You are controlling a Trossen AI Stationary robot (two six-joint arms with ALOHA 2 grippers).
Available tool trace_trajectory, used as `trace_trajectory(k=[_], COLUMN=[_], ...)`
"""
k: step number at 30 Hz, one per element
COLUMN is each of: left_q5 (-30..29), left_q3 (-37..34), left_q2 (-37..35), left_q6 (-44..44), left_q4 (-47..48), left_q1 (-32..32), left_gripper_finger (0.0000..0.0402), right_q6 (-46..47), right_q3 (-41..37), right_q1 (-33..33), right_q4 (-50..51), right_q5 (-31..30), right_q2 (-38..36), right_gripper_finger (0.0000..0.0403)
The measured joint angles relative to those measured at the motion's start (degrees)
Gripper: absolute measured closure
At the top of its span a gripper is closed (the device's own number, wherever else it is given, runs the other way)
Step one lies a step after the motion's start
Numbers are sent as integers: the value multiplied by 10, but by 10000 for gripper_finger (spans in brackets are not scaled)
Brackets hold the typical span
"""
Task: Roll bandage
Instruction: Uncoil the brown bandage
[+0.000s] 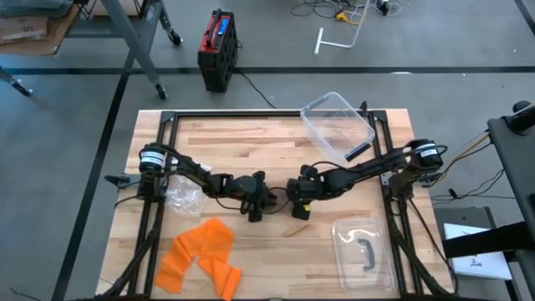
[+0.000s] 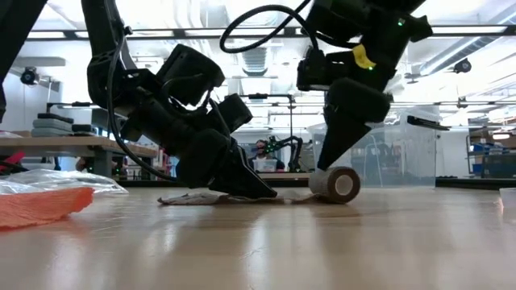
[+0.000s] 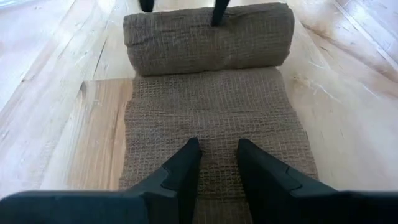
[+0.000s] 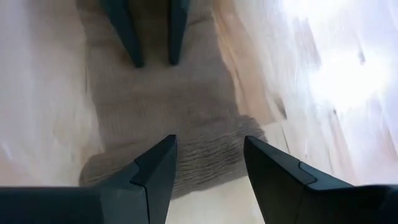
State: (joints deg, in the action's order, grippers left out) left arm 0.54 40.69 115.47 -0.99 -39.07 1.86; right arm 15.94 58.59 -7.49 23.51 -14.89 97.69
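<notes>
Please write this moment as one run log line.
bandage: partly rolled, tail flat on table | left end effector: pinning tail, fingers slightly apart | right end effector: open at roll

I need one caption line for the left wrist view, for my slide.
Left gripper presses the flat bandage strip onto the wooden table, while the rolled part lies ahead.

high: overhead, angled down, whole table point(image 1: 276, 238)
low: table-height, level
wrists: close, facing each other over the bandage point(image 3: 208, 106)
</notes>
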Motion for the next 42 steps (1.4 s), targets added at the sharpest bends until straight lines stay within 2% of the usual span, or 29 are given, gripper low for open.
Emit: trace_trajectory(k=[10, 22, 28, 42], left_q5=[0, -16, -16, -16], left_q3=[-1, -6, -2, 34], left_q2=[-5, -91, -111, -81], left_q6=[0, -5, 2, 3], left_q4=[3, 101, 96, 100], left_q1=[0, 0, 0, 0], left_gripper_finger=[300, 266, 260, 260], right_q6=[-27, -61, -66, -54], right_q3=[2, -1, -20, -55], right_q1=[0, -1, -1, -11], right_q4=[-103, -87, -83, -145], right_q5=[-1, -2, -3, -1], right_q2=[0, -27, -55, -57], right_gripper_finger=[220, 220, 220, 220])
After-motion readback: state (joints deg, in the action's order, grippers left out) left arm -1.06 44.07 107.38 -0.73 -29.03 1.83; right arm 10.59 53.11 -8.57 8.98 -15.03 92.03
